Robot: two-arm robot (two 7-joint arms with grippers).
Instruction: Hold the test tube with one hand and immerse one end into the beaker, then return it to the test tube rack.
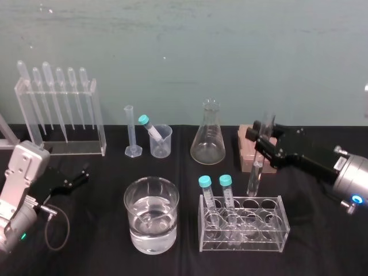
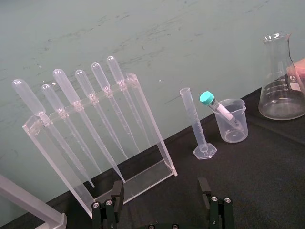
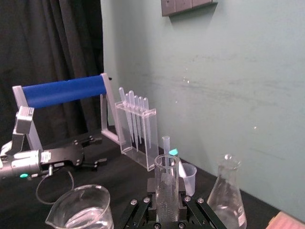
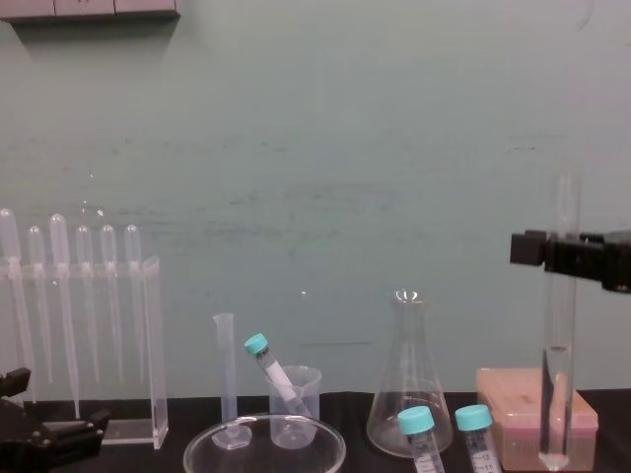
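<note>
at the back edge of the clear plastic test tube rack (image 1: 241,237), the right hand (image 1: 260,143) grips the long, slender clear glass test tube (image 1: 255,175) upright. likely trouble - its tip catching the rim on lowering, or the glass slipping. the left hand (image 1: 80,176) lies open on the black table (image 1: 322,230).

— Left arm (image 1: 22,172)?
— Looks silver-grey and boxy at the wrist, shows a small green light (image 1: 23,236) at its near end, trails a thin black cable (image 1: 68,227) in a loop.
— And the left gripper (image 1: 80,177)?
— Matte black, slim-fingered, with silver screw heads (image 2: 106,203) at the finger bases.
— Right arm (image 1: 352,175)?
— Ends in a rounded silver cuff, glows with a blue ring light (image 1: 357,199).
— Right gripper (image 1: 261,142)?
— Black and blocky, with matching screw heads.
</note>
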